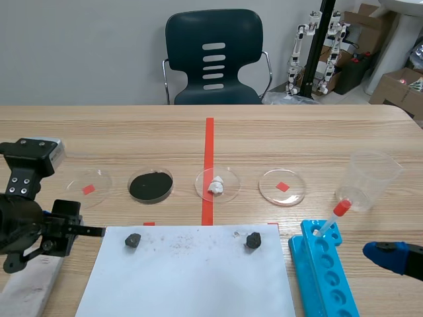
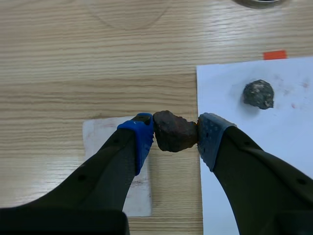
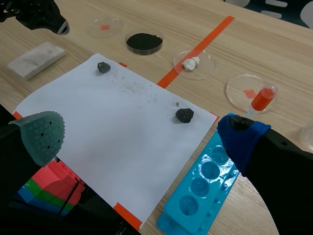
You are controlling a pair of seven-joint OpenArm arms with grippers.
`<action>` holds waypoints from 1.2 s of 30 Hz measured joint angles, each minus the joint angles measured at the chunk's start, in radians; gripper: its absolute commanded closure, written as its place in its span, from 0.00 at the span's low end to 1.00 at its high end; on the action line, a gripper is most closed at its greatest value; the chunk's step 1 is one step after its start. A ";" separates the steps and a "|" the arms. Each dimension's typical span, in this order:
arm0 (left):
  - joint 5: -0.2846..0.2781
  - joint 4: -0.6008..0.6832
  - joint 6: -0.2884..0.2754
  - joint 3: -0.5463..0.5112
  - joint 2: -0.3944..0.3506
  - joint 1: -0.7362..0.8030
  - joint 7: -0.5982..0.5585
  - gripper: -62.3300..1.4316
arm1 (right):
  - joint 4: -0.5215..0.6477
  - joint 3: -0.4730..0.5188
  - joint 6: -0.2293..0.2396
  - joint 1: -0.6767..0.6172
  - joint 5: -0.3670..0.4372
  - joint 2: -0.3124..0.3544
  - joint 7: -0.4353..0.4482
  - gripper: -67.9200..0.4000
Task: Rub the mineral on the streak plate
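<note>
left gripper (image 2: 175, 132) clamped on one mineral (image 2: 172, 131): reddish-brown, rough, lumpy, pinched between both pads, seen over the bare wood strip between streak plate (image 2: 95, 142) and white paper (image 1: 192, 277). streak plate: one white slab, faint smudges, at the paper's 8 o'clock. right gripper (image 3: 142, 137) spread wide, nothing in it, at the paper's 4 o'clock. counts: two dark grey rocks (image 1: 133, 240) (image 1: 253, 241) on the paper, at 11 and 1 o'clock. four petri dishes (image 1: 89, 188) (image 1: 151, 185) (image 1: 217, 184) (image 1: 282, 187) in a row at 12. one plastic beaker (image 1: 370, 178), one blue well tray (image 1: 327, 271), one red-capped dropper (image 1: 334, 216).
</note>
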 measured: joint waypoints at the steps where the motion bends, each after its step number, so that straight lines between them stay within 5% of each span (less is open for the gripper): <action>1: -0.010 -0.015 0.009 0.000 -0.006 -0.014 0.015 0.80 | 0.000 0.000 0.000 0.000 0.000 0.000 0.000 0.00; 7: -0.035 -0.139 0.072 -0.001 -0.046 -0.086 0.116 0.80 | 0.000 0.000 0.000 0.000 0.000 0.000 0.000 0.00; 22: -0.047 -0.359 0.044 -0.002 -0.051 -0.187 0.141 0.80 | 0.000 0.000 0.000 0.000 0.000 0.000 0.000 0.00; 30: -0.046 -0.367 0.025 -0.003 -0.051 -0.193 0.135 0.80 | 0.000 0.000 0.000 0.000 0.000 0.000 0.000 0.00; 36: 0.027 -0.367 0.023 -0.003 -0.053 -0.190 0.108 0.80 | 0.000 0.000 0.000 0.000 0.000 0.000 0.000 0.00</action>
